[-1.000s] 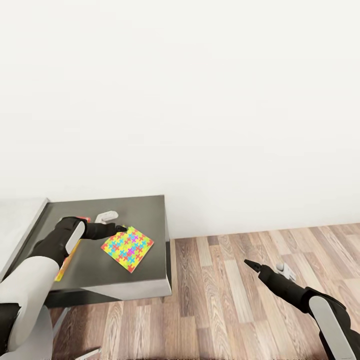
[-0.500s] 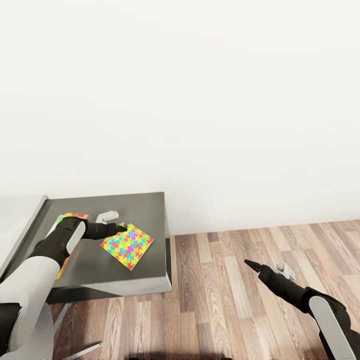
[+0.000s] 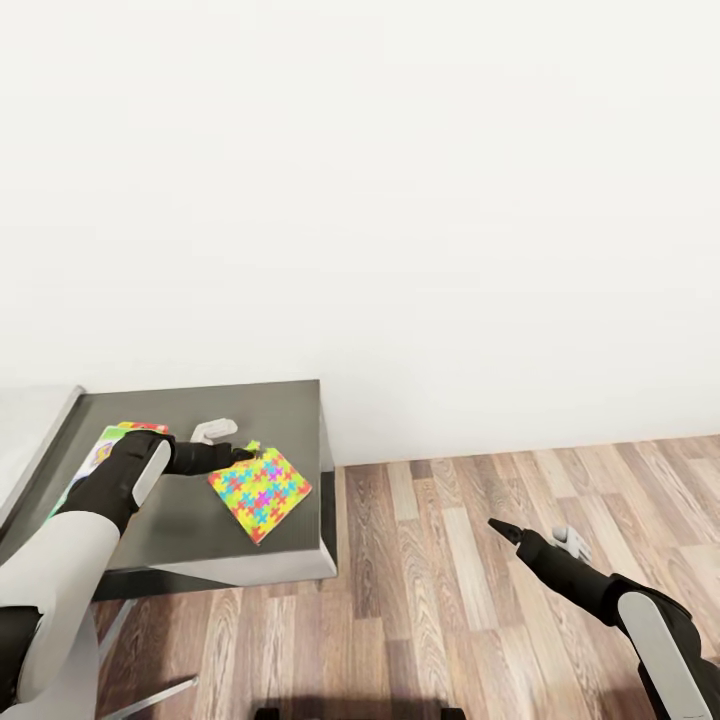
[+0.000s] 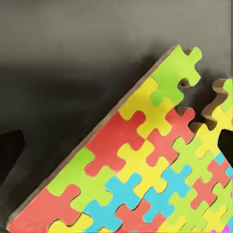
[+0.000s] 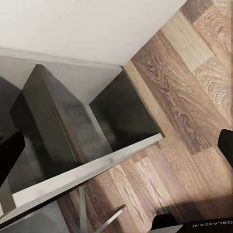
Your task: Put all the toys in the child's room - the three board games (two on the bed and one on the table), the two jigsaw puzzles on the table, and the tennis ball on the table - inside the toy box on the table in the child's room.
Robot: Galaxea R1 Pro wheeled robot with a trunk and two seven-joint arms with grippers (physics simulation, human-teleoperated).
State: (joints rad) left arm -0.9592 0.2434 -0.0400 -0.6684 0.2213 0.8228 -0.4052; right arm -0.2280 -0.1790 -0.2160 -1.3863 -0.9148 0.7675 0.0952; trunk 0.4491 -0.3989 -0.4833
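The left claw (image 3: 240,455) sits at the corner of a jigsaw puzzle (image 3: 261,493) lying flat on the dark counter (image 3: 290,420); its fingers straddle that corner, but a grip cannot be told. A board game (image 3: 92,460) lies beside the forearm. The right claw (image 3: 497,525) hangs open above the wood floor (image 3: 450,600).
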